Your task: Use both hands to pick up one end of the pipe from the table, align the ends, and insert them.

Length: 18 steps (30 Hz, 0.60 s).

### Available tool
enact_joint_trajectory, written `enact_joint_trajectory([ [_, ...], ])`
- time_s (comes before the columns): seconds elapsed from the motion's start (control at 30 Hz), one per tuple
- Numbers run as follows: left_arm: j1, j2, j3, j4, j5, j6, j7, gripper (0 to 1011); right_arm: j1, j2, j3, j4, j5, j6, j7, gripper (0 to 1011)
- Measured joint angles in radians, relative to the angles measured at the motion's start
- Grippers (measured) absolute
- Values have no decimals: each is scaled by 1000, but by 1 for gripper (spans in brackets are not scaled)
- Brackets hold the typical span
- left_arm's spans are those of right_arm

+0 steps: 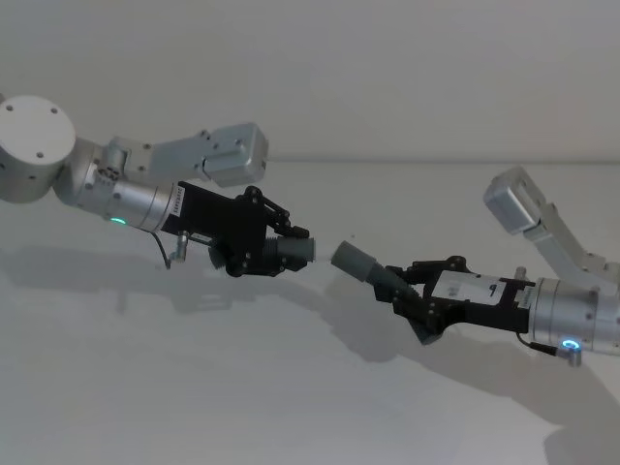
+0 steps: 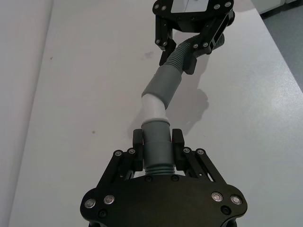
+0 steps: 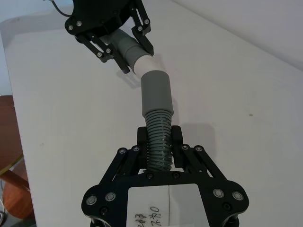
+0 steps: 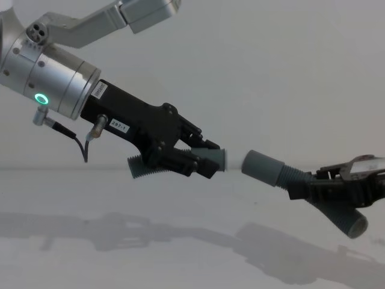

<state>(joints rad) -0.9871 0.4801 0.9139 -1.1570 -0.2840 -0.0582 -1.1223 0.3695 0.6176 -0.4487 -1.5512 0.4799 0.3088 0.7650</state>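
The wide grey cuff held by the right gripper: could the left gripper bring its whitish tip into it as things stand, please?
Probably yes. The left gripper holds the whitish tip facing the cuff in the right gripper, and the tip is already at the cuff's mouth. The ends look slightly angled, so some alignment may be needed.

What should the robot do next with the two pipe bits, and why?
Probably ease the grippers together. The left gripper holds the white tip, the right gripper holds the cuff; both are lifted, facing, with the tip already at the cuff's mouth.

We're seeing a plain white wall (image 1: 387,68) behind, soft shadows lying across the white surface, a brown wooden chair (image 3: 10,156) at the side.
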Motion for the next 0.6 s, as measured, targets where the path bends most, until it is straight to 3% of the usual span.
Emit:
enact_joint_trajectory([
  [0.6, -1, 15, 15, -20, -8, 8, -1, 343, 6, 10, -7, -8, 19, 5, -9, 283],
])
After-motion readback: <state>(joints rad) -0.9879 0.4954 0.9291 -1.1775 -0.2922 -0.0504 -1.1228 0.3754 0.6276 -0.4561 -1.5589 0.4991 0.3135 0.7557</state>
